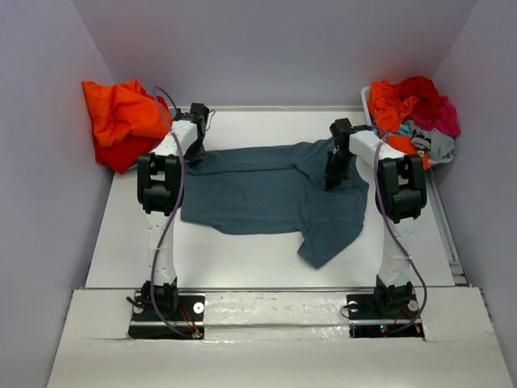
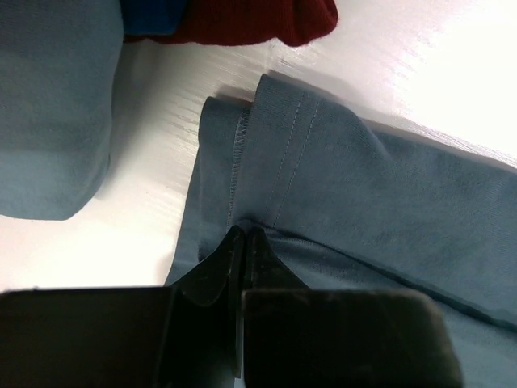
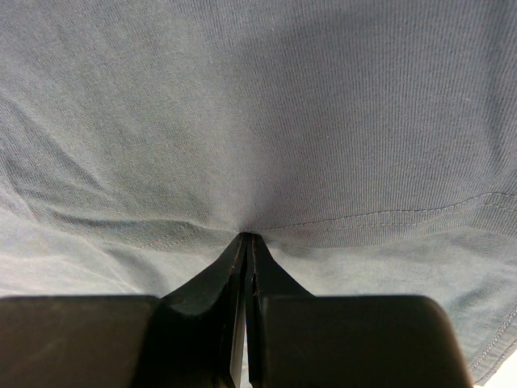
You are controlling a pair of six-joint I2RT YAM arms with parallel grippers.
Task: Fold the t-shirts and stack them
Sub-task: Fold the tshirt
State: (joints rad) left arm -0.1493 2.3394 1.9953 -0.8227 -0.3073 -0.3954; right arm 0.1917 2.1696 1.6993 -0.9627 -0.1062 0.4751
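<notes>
White counter [image 1: 242,271], lilac walls [image 1: 266,48]: slate-blue t-shirt [image 1: 266,194] spread flat at centre; left gripper [image 2: 244,241] pinched shut on hem edge, right gripper [image 3: 246,241] pinched shut on cloth by seam, presumably paired for fold.

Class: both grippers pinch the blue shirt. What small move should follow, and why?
Probably lift both pinched points together and draw them toward the near side. The left gripper is shut on the hem near the far edge, and the right gripper further in, on the slate-blue t-shirt, which lies flat, its far side already folded over.
</notes>
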